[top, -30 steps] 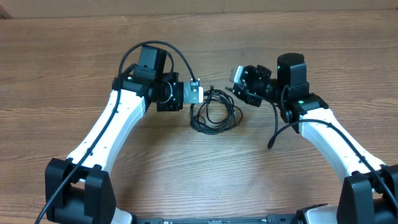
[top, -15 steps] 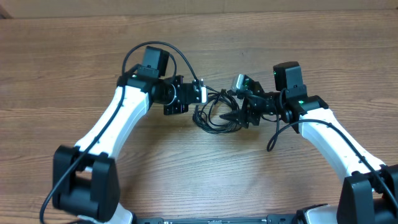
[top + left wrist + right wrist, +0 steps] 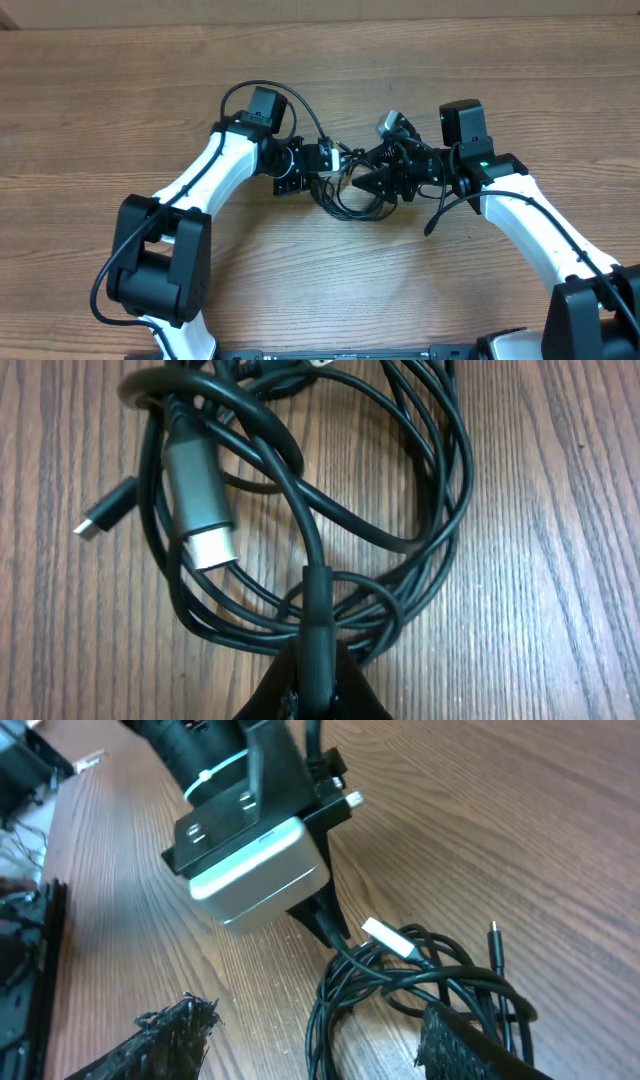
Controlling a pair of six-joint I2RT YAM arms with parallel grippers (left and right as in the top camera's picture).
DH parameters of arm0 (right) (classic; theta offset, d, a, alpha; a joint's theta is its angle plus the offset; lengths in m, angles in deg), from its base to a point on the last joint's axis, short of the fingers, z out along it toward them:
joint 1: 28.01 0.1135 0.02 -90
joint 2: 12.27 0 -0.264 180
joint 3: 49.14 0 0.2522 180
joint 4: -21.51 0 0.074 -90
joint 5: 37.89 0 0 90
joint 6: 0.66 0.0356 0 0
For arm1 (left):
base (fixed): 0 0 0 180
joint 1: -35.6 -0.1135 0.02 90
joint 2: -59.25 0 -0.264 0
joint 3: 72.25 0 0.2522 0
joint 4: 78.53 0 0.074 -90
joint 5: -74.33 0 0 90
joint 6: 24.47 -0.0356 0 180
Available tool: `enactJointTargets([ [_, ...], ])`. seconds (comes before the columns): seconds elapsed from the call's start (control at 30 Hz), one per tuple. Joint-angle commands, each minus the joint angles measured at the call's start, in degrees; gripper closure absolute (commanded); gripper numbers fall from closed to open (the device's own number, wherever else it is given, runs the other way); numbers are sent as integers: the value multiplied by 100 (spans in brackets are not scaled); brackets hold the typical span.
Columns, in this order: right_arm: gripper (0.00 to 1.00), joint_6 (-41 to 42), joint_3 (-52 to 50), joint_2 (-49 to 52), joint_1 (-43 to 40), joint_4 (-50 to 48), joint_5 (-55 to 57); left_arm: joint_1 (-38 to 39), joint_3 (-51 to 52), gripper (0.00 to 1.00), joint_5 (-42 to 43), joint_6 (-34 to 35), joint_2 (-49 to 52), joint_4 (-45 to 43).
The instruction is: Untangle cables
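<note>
Just closed in on the cables [image 3: 352,192] from both sides — left jaws pinched shut on a strand [image 3: 314,610], right jaws wide open, empty — so not ready to pull apart yet.

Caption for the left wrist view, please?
Left gripper pinches one strand of the tangled cables, plugs lying on the table.

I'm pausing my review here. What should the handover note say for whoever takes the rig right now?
Left end effector: shut on one strand of the cables.
Right end effector: open, fingers either side of the bundle, gripping nothing.
Cables: one looped tangle on the table, between the arms.
Done: nothing separated yet.
Left to do: grip a second strand, pull apart, lay each out singly.
</note>
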Motion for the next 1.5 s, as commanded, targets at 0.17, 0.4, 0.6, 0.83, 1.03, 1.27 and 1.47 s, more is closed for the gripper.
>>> enactJointTargets([
  [0.17, 26, 800, 72, -83, -4, 2, 476, 199, -35, 96, 332, 79, 61, -179],
  [0.4, 31, 1757, 72, -68, -4, 70, 1036, 181, -35, 96, -26, 332, 61, -299],
  [0.6, 39, 2286, 72, -68, -4, 164, 1062, 199, -35, 96, -146, 1547, 61, -675],
  [0.83, 39, 2317, 72, -68, -4, 326, 1071, 243, -35, 0, -181, 1987, 61, -629],
  [1.03, 39, 2317, 72, -68, -4, 487, 1069, 170, -37, 0, -345, 2004, 61, -664],
  [1.27, 40, 2487, 72, -68, -4, 426, 820, 13, -48, 0, 118, 1980, -101, -741],
  [1.47, 25, 2485, 72, -68, -4, 334, 313, -240, -48, 0, 640, 1858, -621, -927],
])
